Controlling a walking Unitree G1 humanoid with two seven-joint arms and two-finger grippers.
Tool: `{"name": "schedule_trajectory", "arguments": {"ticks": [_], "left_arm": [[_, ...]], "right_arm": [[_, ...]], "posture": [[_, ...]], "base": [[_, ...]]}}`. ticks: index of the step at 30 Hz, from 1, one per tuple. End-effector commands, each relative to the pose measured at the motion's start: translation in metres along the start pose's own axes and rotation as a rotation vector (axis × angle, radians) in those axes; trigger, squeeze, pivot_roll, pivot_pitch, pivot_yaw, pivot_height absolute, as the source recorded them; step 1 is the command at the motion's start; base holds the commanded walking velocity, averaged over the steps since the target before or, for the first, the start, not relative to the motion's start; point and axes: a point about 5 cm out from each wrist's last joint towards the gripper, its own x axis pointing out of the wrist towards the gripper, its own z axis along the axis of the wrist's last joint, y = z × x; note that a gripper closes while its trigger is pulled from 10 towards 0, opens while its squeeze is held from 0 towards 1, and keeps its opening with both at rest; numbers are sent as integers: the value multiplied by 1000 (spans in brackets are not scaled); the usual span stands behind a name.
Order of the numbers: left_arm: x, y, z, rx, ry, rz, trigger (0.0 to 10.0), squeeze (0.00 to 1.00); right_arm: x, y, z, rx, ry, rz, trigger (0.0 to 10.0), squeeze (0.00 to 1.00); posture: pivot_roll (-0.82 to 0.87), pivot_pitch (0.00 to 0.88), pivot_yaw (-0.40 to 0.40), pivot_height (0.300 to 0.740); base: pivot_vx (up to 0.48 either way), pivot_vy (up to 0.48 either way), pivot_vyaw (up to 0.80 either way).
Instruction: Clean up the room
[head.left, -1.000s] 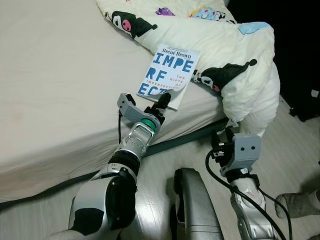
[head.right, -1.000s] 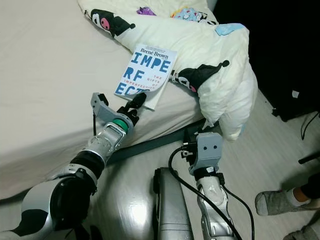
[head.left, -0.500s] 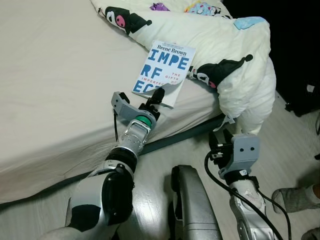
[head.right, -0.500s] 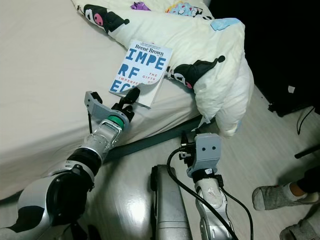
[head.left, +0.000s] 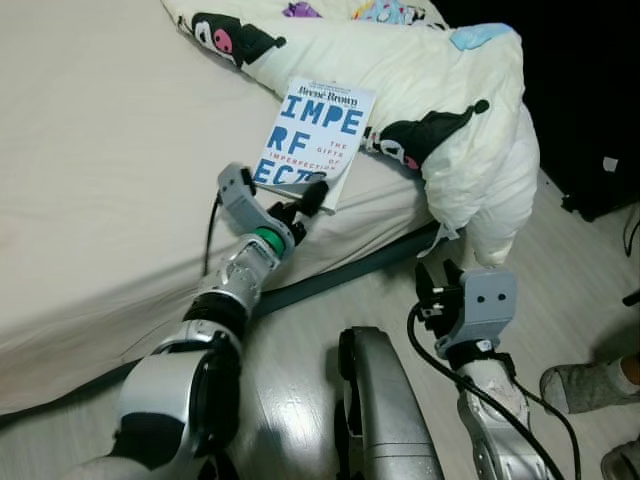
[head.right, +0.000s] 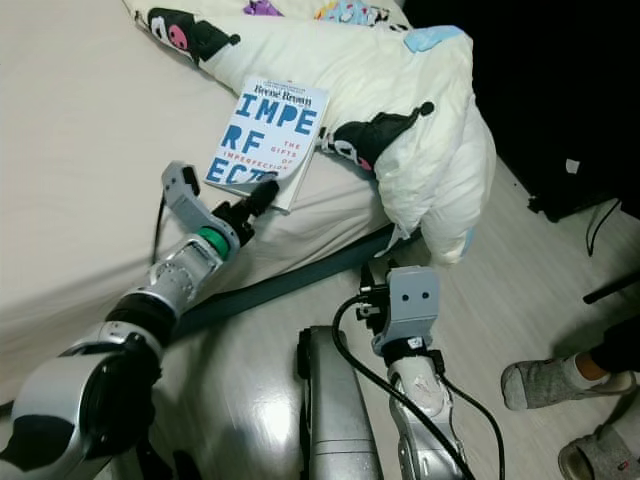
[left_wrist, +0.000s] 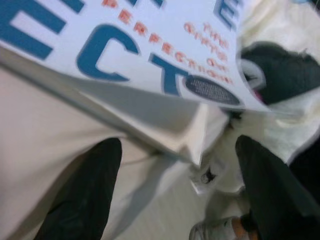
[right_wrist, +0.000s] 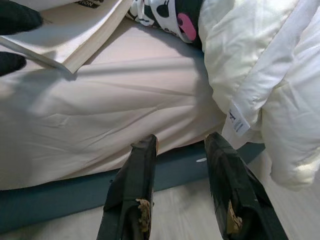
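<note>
A beige bed (head.left: 110, 150) spans your head view's left; the book (head.left: 315, 135) lies upper centre beside the duvet (head.left: 450, 100), your left gripper (head.left: 312, 196) at its near edge. Left wrist: fingers (left_wrist: 85, 192) spread around the book's corner. Right wrist: right gripper (right_wrist: 182, 187) parted, empty.

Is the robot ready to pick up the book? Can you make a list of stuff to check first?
1. Left gripper at the book: ok, it sits at the near edge.
2. Fingers open: ok, spread wide in the left wrist view.
3. Book between the fingers: not ok, its corner lies just ahead of them.
4. Book free of the comforter: cannot tell, its far side touches it.
5. Right gripper out of the way: ok, low by the bed side, open.
</note>
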Motion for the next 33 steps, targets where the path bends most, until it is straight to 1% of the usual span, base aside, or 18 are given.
{"name": "schedule_trajectory", "arguments": {"ticks": [1,2,4,6,7,8,9,10,12,13,14,17,20,26,27,28,31,33], "left_arm": [[-17,10,-6,-20,55,22,10000,0],[-26,9,-4,-21,55,20,10000,0],[-44,9,5,52,11,17,10000,0],[-47,8,6,77,-1,13,10000,0],[-48,9,15,51,-29,26,10000,0],[-48,9,15,51,-29,26,10000,0],[-45,13,36,-15,-81,44,10000,0],[-44,14,44,-38,-102,45,10000,0],[-43,15,47,-46,-112,43,10000,0],[-40,15,52,-89,-118,42,10000,0],[-40,15,52,-89,-118,42,10000,0],[-30,5,38,-237,-60,27,10000,0],[-23,-6,18,-287,-27,56,10000,0],[-8,-4,0,-332,-11,171,10000,0],[0,-3,-8,-400,-5,216,10000,0],[0,-3,-8,-400,-5,216,10000,0],[7,-7,-16,-481,10,236,10000,0],[12,-15,-23,-507,34,232,10000,0]], "right_arm": [[-6,-2,-6,8,26,-8,10000,0],[-6,-2,-6,10,27,-7,10000,0],[-6,1,-7,18,27,-3,10000,0],[-6,1,-7,19,28,-2,10000,0],[-6,3,-7,22,30,5,10000,0],[-6,3,-7,22,30,5,10000,0],[-6,4,-8,24,34,20,10000,0],[-5,5,-9,26,35,24,10000,0],[-5,5,-9,26,35,26,10000,0],[-3,5,-9,26,35,32,10000,0],[-3,5,-9,26,35,32,10000,0],[0,8,-8,25,30,46,10000,0],[1,8,-9,27,31,45,10000,0],[-3,11,-10,36,36,43,10000,0],[-4,11,-12,39,44,43,10000,0],[-4,11,-12,39,44,43,10000,0],[-4,12,-12,41,45,45,10000,0],[-5,14,-11,43,46,47,10000,0]], "posture": [[-216,379,27,472],[-216,379,27,472],[-203,373,25,472],[-203,373,25,472],[-196,370,20,472],[-196,370,20,472],[-182,361,10,472],[-178,357,5,472],[-178,357,5,472],[-176,354,2,472],[-176,354,2,472],[-176,351,0,472],[-181,356,1,472],[-192,359,2,472],[-189,364,2,472],[-189,364,2,472],[-204,378,-1,472],[-208,389,-3,472]], "base": [[0,0,0],[0,0,0],[0,0,0],[0,0,0],[0,0,0],[0,0,0],[0,0,0],[0,0,0],[0,0,0],[0,0,0],[0,0,0],[0,0,0],[0,0,0],[0,0,0],[0,0,0],[0,0,0],[0,0,0],[0,0,0]]}}
